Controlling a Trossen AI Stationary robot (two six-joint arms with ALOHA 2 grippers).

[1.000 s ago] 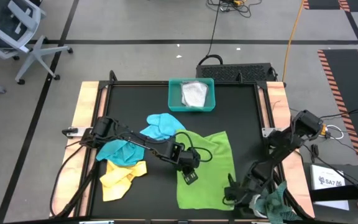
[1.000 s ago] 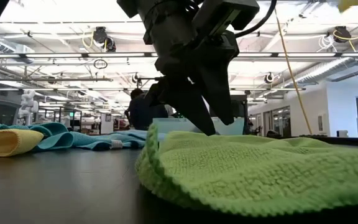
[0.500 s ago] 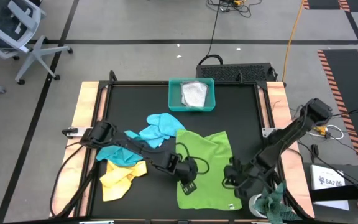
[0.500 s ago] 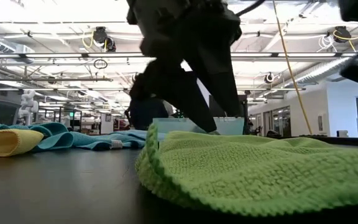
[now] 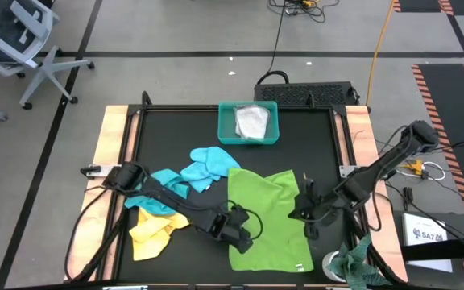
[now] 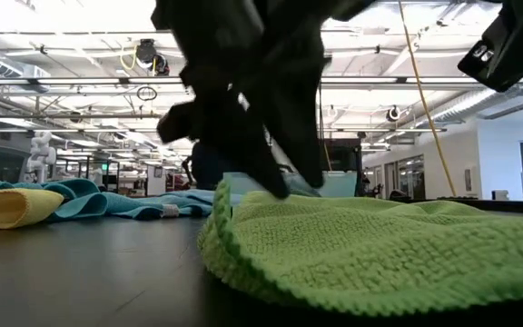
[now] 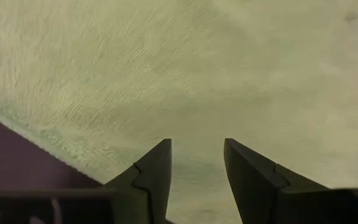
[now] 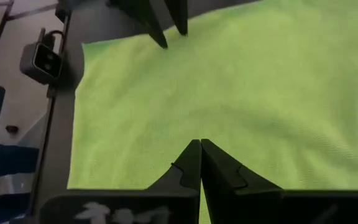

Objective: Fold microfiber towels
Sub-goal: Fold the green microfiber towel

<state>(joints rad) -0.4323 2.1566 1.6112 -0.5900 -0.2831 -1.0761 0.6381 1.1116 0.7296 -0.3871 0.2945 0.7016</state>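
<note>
early on: lime green towel [image 5: 266, 217] lies flat, unfolded, mid counter [image 5: 312, 137], left gripper [image 5: 241, 239] parted at its left edge, right gripper [image 5: 304, 211] closed & empty at its right edge, w/ blue, turquoise & yellow towels [image 5: 163, 201] heaped unfolded leftward.

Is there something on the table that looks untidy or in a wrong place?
Yes. Blue, turquoise and yellow towels lie crumpled in a heap at the table's left, unfolded. The lime green towel lies spread flat, slightly skewed to the table edges. A pale cloth sits bunched in the teal tray.
</note>
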